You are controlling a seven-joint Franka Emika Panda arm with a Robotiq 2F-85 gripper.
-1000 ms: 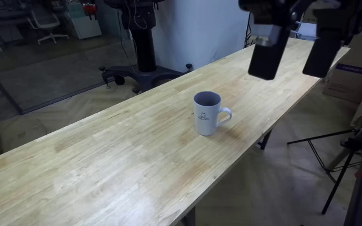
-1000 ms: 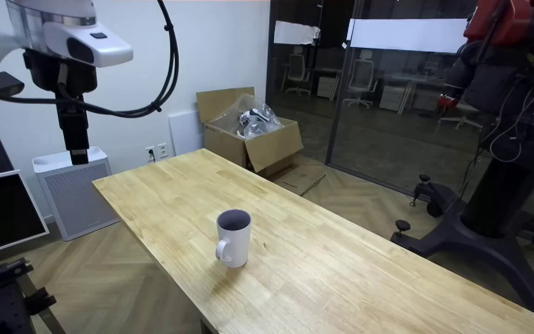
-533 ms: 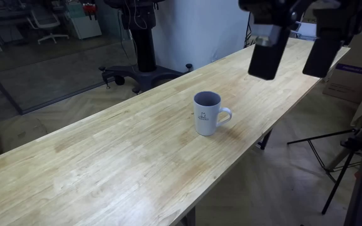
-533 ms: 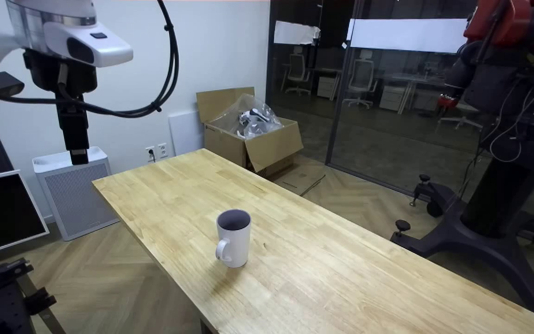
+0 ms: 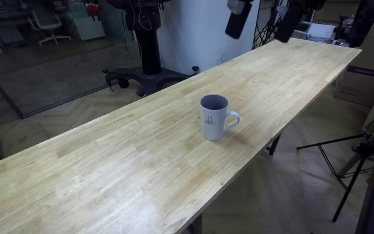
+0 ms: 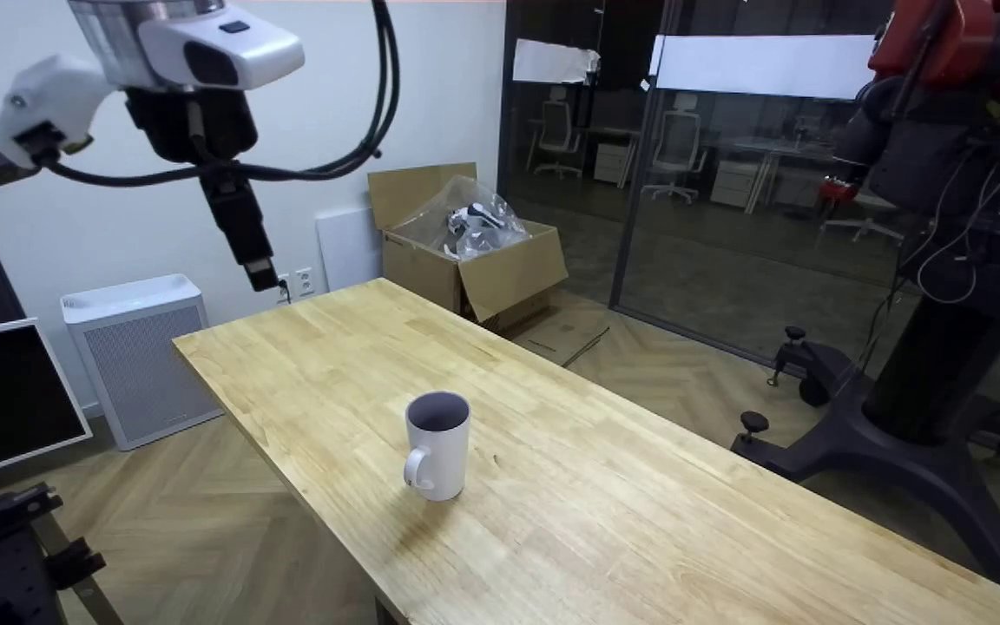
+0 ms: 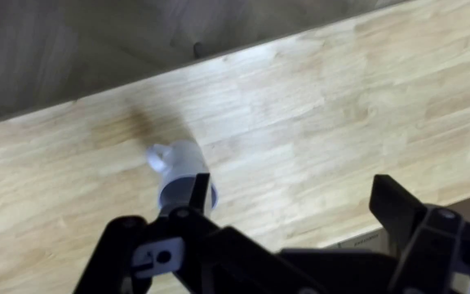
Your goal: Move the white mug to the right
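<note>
The white mug [image 5: 210, 125] stands upright on the wooden table [image 5: 118, 162], near one long edge. It also shows in an exterior view [image 6: 446, 460], with its loop handle facing that edge. My gripper [image 5: 259, 37] is open and empty, high above the table and well apart from the mug. In an exterior view the gripper [image 6: 264, 279] is tilted, its fingers seen edge-on. In the wrist view the gripper [image 7: 292, 176] has its fingers wide apart. The mug [image 7: 188, 158] is at the left there, and the left finger hides part of its dark rim.
An open cardboard box [image 6: 509, 282] stands on the floor beyond the table's end. A white air purifier [image 6: 153, 365] stands by the wall. A black wheeled stand [image 6: 912, 373] is beside the table's long side. A tripod [image 5: 349, 189] stands on the floor near the opposite side.
My gripper has swung over toward the table and tilted; it moves up and left in an exterior view, and right in an exterior view. The mug has not moved.
</note>
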